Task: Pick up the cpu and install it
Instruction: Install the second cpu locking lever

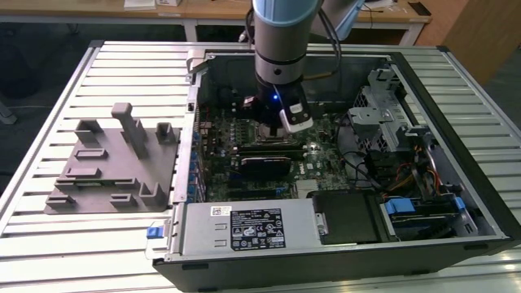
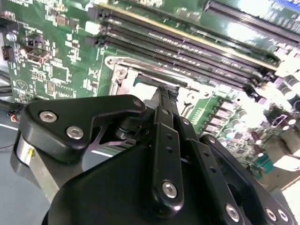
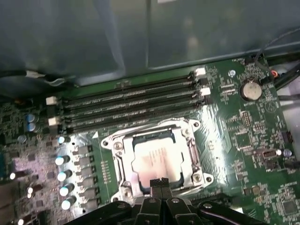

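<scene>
Already one cpu (image 3: 157,159) sits in its socket (image 3: 155,157); the gripper (image 3: 160,182) above is closed, empty.

The exterior view is evenly lit from above, and soft shadows are cast beside the grey fixture (image 1: 110,162) on the slatted table (image 1: 49,110). A small blue light is seen glowing on the arm (image 1: 277,96). In the first wrist view, glare is spread over the cpu (image 3: 157,159) and the motherboard (image 3: 243,136), and the case wall (image 3: 140,33) is rendered dim and soft. In the second wrist view, the board's far corner is washed out and blurred.
</scene>
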`<state>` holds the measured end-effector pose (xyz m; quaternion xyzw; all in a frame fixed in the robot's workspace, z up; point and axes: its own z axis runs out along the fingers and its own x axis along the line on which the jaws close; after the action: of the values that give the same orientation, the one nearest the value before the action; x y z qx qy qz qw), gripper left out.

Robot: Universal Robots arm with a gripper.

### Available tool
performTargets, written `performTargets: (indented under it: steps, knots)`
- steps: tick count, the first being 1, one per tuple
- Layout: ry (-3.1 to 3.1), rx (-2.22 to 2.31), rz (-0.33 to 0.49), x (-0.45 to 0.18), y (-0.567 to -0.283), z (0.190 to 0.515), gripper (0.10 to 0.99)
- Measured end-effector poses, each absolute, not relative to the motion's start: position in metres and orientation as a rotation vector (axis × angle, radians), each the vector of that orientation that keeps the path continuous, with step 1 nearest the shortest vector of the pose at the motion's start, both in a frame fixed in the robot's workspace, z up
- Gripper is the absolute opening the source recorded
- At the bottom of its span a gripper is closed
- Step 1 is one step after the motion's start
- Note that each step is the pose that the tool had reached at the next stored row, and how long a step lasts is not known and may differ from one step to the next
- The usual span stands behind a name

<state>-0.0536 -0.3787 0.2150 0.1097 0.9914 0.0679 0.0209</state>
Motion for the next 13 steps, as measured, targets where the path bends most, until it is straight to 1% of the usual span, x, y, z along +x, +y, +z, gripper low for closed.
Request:
performTargets:
  steps: [7, 13]
  knots:
    - [3.075, 0.339, 0.172, -0.049, -0.364, 0.215, 0.106]
    - [3.075, 0.339, 0.17, -0.049, -0.363, 0.215, 0.106]
